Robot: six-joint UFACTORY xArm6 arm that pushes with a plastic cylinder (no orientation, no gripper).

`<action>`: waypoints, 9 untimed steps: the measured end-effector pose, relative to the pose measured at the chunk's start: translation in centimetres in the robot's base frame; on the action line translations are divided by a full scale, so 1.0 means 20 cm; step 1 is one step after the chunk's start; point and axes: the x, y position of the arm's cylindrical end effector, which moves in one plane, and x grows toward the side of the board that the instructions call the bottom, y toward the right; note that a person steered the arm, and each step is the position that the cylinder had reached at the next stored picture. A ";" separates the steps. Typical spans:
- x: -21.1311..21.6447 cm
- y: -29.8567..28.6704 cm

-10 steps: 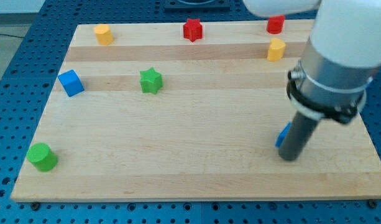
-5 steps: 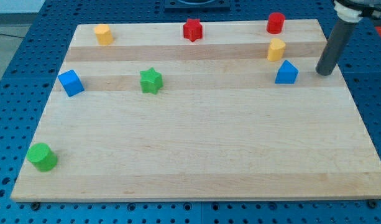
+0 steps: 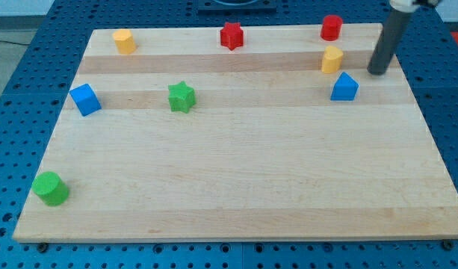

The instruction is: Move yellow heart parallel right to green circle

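The rod is down on the wooden board (image 3: 236, 172), my tip (image 3: 376, 72) touching nothing; it is a bare rod with nothing to spread or pinch. Just to the tip's left sits the yellow heart (image 3: 332, 59), a clear gap between them. Below-left of the tip, the blue block (image 3: 344, 87). Far off toward the view's bottom left corner, the green circle (image 3: 49, 187).

arm: only the straight dark rod shows, entering from the view's top right corner | pose: nearly upright, leaning slightly toward the view's right at its upper end | my tip (image 3: 376, 72): down at the board surface near the view's right edge, touching nothing
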 end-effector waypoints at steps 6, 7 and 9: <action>-0.06 -0.75; -0.06 -0.95; 0.26 -1.09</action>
